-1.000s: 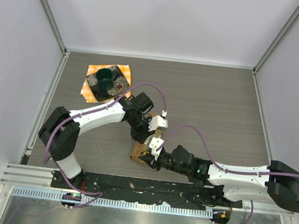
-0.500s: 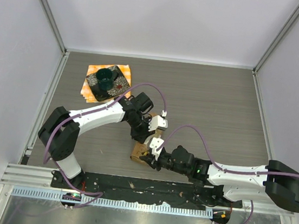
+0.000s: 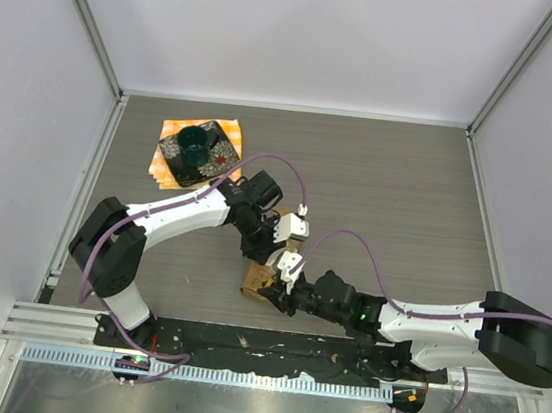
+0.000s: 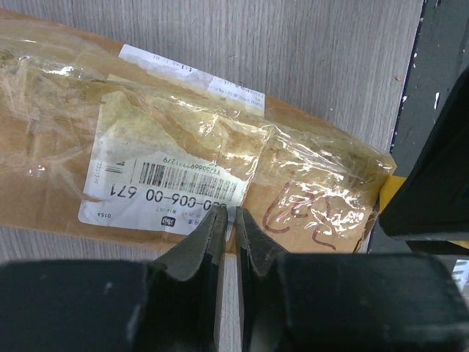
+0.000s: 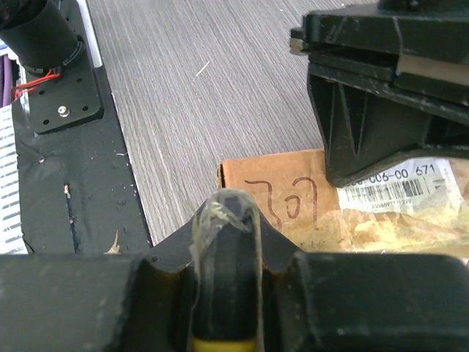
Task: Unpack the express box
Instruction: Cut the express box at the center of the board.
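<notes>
Evidently at work on the express box (image 4: 220, 147).
It lies just beyond the right claw (image 5: 227, 202), which holds a yellow and black cutter; the left claw (image 4: 227, 220), nearly shut at the labelled edge, likely steadies it.

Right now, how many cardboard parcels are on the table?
1: the oblong brown cardboard parcel with a white label, on the grey wood-grain table beneath the left tool and right tool; they may hide others.

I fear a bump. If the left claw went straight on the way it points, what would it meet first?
The cardboard box: the left claw points at its taped top, at the lower edge of the white label. Depth is unclear, so it may already touch.
</notes>
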{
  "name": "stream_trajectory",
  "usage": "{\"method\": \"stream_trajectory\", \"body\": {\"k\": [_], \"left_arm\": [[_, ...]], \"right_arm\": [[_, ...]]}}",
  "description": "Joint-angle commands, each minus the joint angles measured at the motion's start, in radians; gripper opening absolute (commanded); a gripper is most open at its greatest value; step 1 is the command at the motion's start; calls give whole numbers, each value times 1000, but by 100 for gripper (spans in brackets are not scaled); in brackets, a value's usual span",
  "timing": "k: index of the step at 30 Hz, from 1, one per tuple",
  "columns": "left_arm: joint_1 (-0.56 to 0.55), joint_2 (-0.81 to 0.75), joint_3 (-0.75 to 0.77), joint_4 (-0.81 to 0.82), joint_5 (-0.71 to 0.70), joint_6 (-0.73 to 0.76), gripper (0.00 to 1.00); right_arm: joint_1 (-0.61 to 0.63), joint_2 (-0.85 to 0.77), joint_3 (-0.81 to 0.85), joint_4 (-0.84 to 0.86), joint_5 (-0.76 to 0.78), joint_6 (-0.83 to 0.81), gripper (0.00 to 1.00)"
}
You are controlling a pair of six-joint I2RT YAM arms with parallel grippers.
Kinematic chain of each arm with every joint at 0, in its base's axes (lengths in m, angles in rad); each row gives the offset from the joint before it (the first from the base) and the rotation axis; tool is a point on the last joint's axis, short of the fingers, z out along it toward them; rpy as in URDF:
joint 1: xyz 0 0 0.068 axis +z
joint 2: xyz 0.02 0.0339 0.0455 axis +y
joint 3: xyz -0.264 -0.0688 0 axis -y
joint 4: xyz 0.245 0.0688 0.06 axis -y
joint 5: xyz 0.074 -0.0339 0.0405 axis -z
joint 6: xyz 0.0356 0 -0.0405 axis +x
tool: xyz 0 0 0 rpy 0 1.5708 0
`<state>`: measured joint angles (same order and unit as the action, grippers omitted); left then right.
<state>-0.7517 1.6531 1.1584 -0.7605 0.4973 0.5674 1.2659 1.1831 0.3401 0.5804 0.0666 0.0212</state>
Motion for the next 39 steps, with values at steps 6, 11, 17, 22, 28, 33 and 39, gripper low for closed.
{"method": "stream_trajectory", "body": {"k": [6, 11, 17, 22, 28, 33, 39], "left_arm": [[-1, 63, -71, -66, -118, 46, 13], [-1, 70, -63, -60, -128, 48, 11], [-1, 99, -55, -48, -151, 40, 9], [-1, 100, -63, -34, -200, 45, 9], [29, 83, -60, -40, -220, 52, 8], [63, 57, -52, -57, -239, 63, 9], [84, -27, 58, -134, -215, 39, 39]], "right_arm": [[65, -26, -102, -43, 99, 236, 1], [151, -74, -78, -132, 197, 276, 1], [158, -114, -36, -105, 222, 273, 1], [158, -70, 92, -125, 297, 175, 1], [164, -149, 243, -218, 430, 91, 3], [162, -289, 226, -257, 538, 132, 6], [101, -410, 129, -458, 753, 404, 9]]}}
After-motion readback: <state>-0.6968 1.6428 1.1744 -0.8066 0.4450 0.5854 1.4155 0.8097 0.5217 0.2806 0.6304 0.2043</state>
